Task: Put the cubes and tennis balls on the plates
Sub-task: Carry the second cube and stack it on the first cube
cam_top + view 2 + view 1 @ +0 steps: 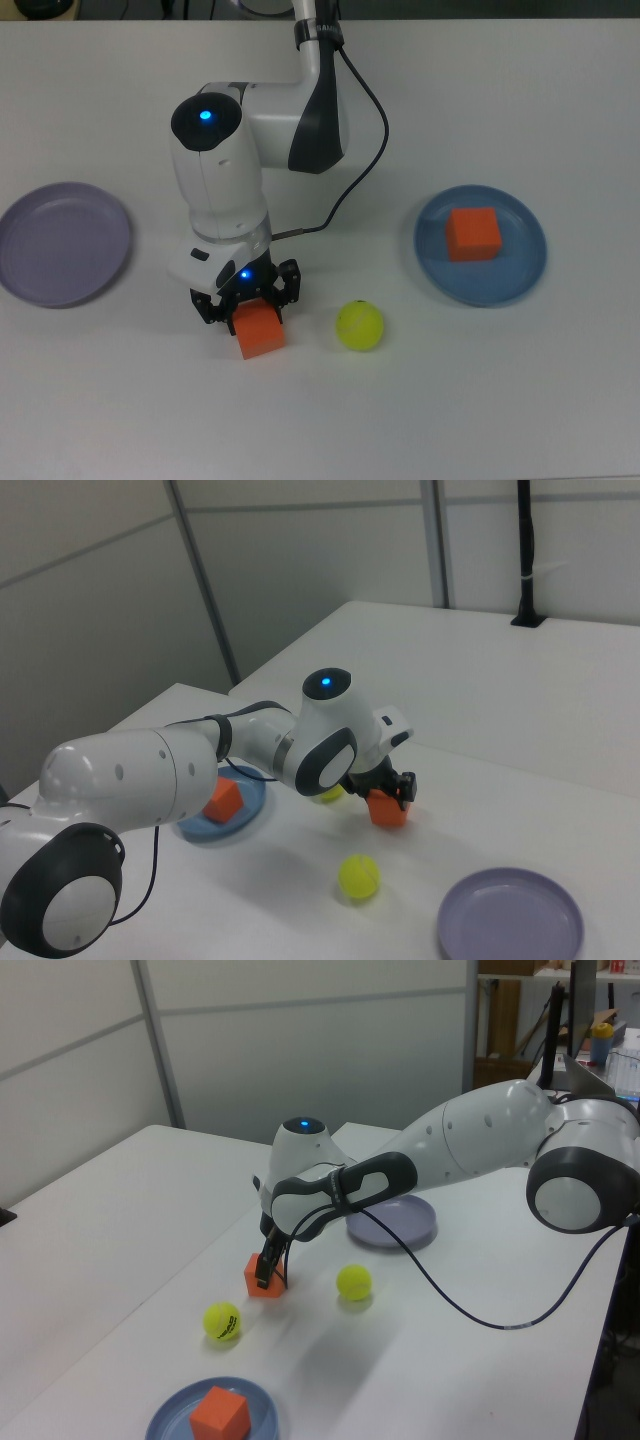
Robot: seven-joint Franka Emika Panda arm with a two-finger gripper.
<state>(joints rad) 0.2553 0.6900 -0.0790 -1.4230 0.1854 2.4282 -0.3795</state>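
Orange is the colour of the cube (259, 330) under the hand (246, 303), and the hand is down low over it on the white bench (500, 400). The black fingers stand apart, one on each side of the cube's far part. They do not look pressed onto it yet. In the top view the cube sits a little turned, so its sides may not line up flat with the fingers.

That is where things could go wrong. If the fingers close on corners and not on flat sides, the cube could twist or pop out. If the hand goes down more, a finger could hit the top of the cube and push it along the bench.

Just to the top view's right of the cube lies a tennis ball (359, 325). A shoved cube could bump it, and a ball rolls away fast. The left view shows a second tennis ball (353, 1281) on the other side of the arm, hidden under the arm in the top view.

The purple plate (62, 243) is empty, well off to the top view's left. The blue plate (525, 275), well off to the top view's right, already holds the other cube (472, 233). Nothing lies between the hand and the purple plate, so that way looks free.
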